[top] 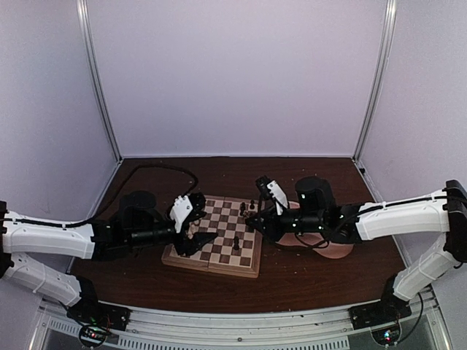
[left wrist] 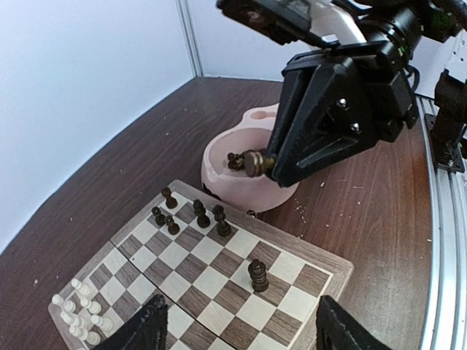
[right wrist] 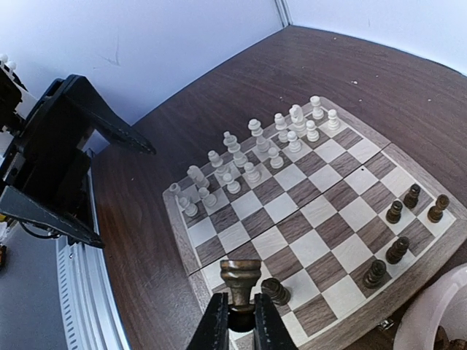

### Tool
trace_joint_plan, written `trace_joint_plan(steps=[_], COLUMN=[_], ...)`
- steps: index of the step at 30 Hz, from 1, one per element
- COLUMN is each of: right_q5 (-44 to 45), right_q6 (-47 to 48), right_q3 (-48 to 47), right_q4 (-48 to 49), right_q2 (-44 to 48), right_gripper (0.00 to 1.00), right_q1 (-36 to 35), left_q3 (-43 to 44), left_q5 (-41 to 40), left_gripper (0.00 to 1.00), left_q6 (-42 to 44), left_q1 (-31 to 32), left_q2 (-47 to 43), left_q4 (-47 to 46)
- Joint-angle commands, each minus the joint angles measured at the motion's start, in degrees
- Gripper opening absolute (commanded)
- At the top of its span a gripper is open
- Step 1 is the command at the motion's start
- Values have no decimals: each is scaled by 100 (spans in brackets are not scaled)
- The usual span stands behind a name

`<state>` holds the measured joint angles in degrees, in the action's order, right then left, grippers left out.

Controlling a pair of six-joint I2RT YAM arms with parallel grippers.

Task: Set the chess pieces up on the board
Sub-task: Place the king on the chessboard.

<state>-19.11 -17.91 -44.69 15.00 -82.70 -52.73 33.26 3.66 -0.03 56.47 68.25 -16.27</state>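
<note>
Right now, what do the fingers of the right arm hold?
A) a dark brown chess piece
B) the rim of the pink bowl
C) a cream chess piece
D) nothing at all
A: in the right wrist view, the right fingers are closed on a dark brown chess piece, whose end stands out beyond them.

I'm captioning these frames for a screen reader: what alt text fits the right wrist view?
The right gripper holds a dark chess piece on its side over the board at its near edge. Cream pieces crowd the far side, a few dark pieces stand at right, and the open left gripper hangs at left.
</note>
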Motion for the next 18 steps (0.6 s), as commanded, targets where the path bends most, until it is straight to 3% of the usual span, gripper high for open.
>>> trace_joint_plan(steps=[1,12,18], right_q5=[-370,-901,-1304], right_q6=[181,240,254], right_q3=[-266,-616,-812], right_q4=[-143,-424,-557], right_q2=[-98,-375,-537], right_gripper=[8,9,9], right_q1=[-117,-294,-375], left_q3=[-306,-161,193], left_q5=[276,134,750], left_gripper=[69,68,65], left_q6=[1099,2273,2908], left_q1=[92,331,443], left_q2=[-146,-336,-181], left_q4=[-1135,-331,514])
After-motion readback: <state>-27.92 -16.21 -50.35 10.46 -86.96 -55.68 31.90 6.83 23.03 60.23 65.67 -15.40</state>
